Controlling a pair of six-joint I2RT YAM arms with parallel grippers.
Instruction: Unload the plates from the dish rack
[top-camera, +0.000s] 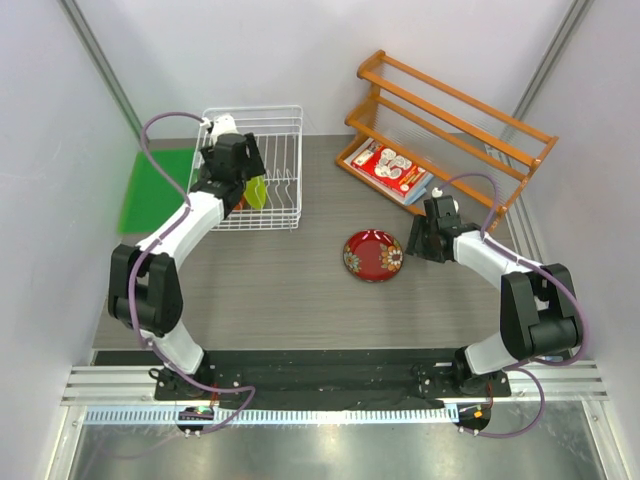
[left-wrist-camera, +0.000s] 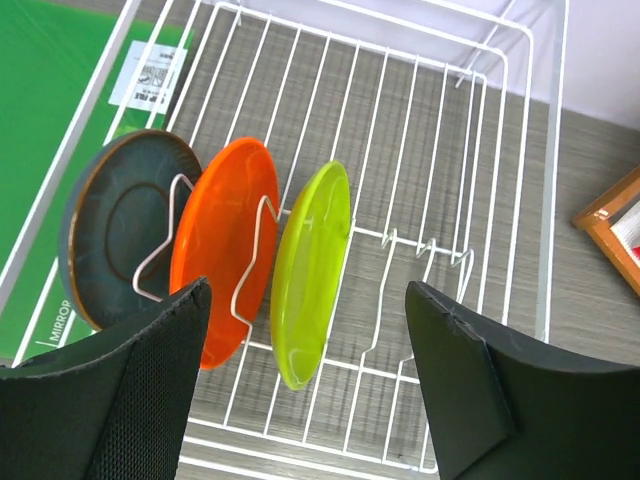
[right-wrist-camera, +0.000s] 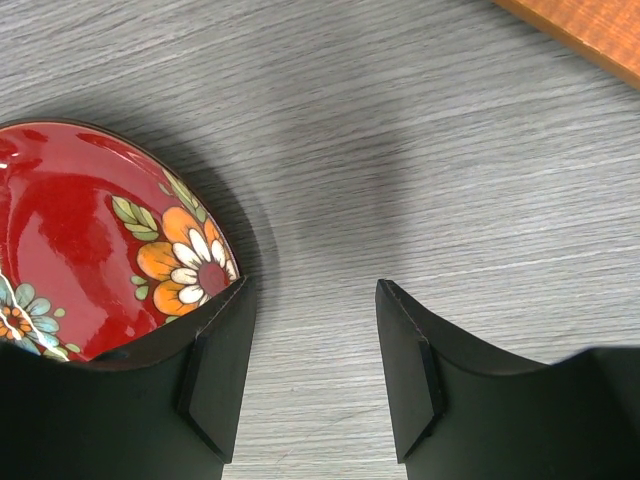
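The left gripper (left-wrist-camera: 305, 300) hangs over the dish rack (top-camera: 283, 165) with its fingers spread wide and nothing between them. In the left wrist view, three plates stand on edge in the divider prongs. The lime green plate (left-wrist-camera: 312, 270) sits in line with the gap between the fingers. The orange plate (left-wrist-camera: 220, 240) is just beside it at about 9 o'clock, and the blue-grey plate (left-wrist-camera: 110, 225) is further out the same way. None of them touches a finger.

The right gripper (right-wrist-camera: 312, 300) is low over the table (top-camera: 300, 290), also spread and holding nothing. The dark red plate (top-camera: 373, 254) lies flat on the table, outside the rack, at about 9 o'clock from this gripper in the top view. In the right wrist view its flowered rim runs behind the finger on that side, possibly touching it; the angle does not settle that.
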